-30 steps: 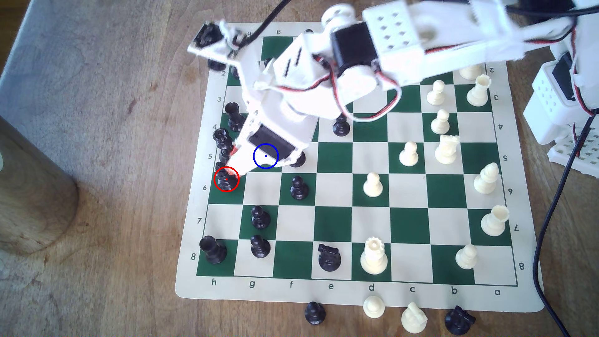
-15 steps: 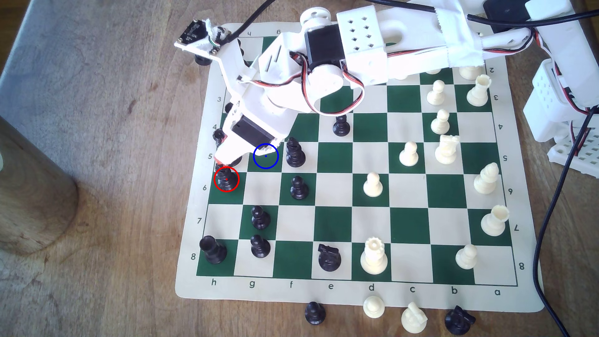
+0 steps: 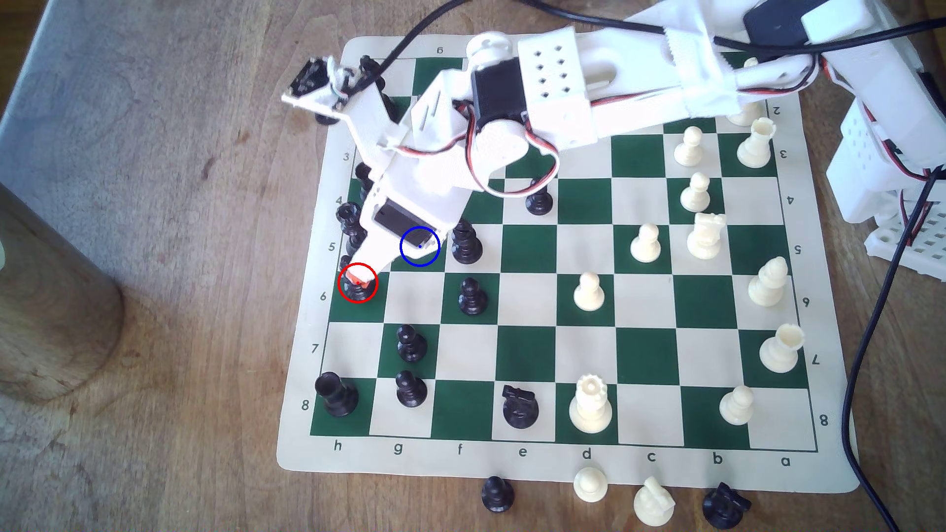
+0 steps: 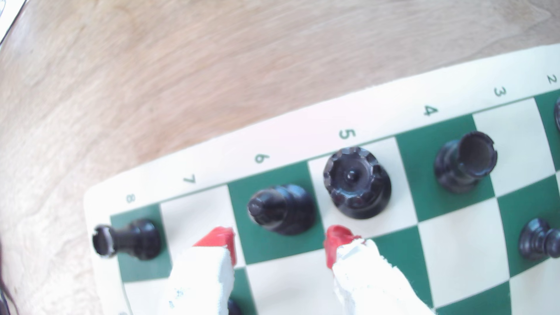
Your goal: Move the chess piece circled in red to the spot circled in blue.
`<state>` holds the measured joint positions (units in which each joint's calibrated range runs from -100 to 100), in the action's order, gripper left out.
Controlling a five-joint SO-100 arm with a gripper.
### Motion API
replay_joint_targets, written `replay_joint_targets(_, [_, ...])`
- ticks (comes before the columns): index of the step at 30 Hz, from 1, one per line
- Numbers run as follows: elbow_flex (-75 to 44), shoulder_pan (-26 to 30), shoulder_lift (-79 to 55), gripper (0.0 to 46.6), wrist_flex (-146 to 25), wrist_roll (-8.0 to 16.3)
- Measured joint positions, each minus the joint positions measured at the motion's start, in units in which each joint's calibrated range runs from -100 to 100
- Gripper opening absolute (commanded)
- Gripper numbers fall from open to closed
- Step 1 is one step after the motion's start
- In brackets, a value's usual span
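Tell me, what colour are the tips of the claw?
Red. The claw's fingertips are red on white fingers, clearest in the wrist view.

My arm (image 3: pixel 588 97) reaches in from the exterior view's right, its white links stretched long and the wrist bent steeply downward. The claw (image 3: pixel 358 279) points down with its red tips low. From the wrist view, I see the claw (image 4: pixel 278 242) partly open, the two red-tipped fingers (image 4: pixel 222 240) apart, white bodies behind them.
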<state>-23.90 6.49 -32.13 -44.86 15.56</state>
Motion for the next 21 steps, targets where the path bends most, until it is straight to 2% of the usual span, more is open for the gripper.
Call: replay_joint_targets(21, [-13.10, 0.15, -11.14, 13.8, 0.32, -0.05])
